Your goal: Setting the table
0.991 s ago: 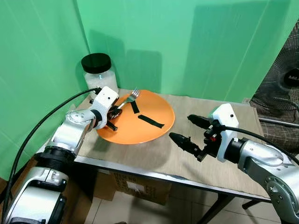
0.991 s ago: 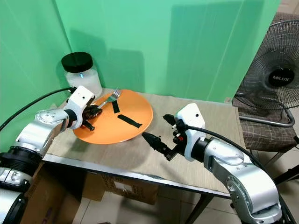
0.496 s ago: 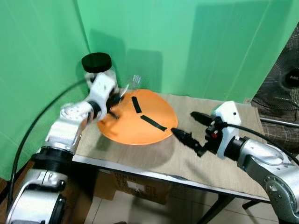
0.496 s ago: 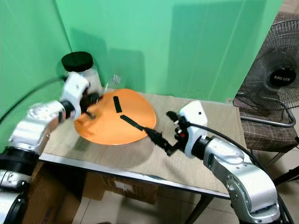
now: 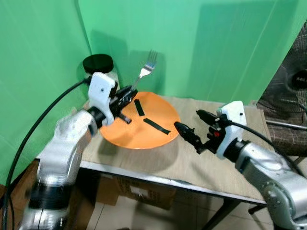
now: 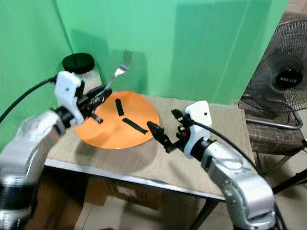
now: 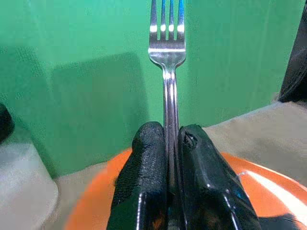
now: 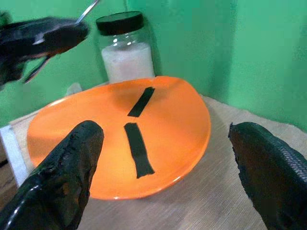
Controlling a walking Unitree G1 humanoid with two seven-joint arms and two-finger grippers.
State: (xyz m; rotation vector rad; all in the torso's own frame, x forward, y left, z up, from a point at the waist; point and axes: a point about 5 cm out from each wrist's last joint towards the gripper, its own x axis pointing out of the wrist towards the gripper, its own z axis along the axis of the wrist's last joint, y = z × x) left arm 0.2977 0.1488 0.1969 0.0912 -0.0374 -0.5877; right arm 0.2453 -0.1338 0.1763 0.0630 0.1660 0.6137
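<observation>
Fork (image 5: 145,71) handle is clamped between the two black fingers (image 7: 148,182) of the left gripper (image 5: 125,94), which holds it in the air above the far left edge of the orange plate (image 5: 139,125), tines pointing up toward the green backdrop (image 5: 206,43). In the left wrist view the shaft runs straight out from between the clenched fingers. The plate lies on the desk (image 5: 192,163) and carries two black strips (image 5: 154,125). Behind it stands a glass jar (image 5: 99,67) with a black lid. The right gripper (image 5: 194,129) hovers just beside the plate's right rim, its fingers spread wide and grasping nothing. A fan (image 6: 283,86) stands off to the right of the desk.
</observation>
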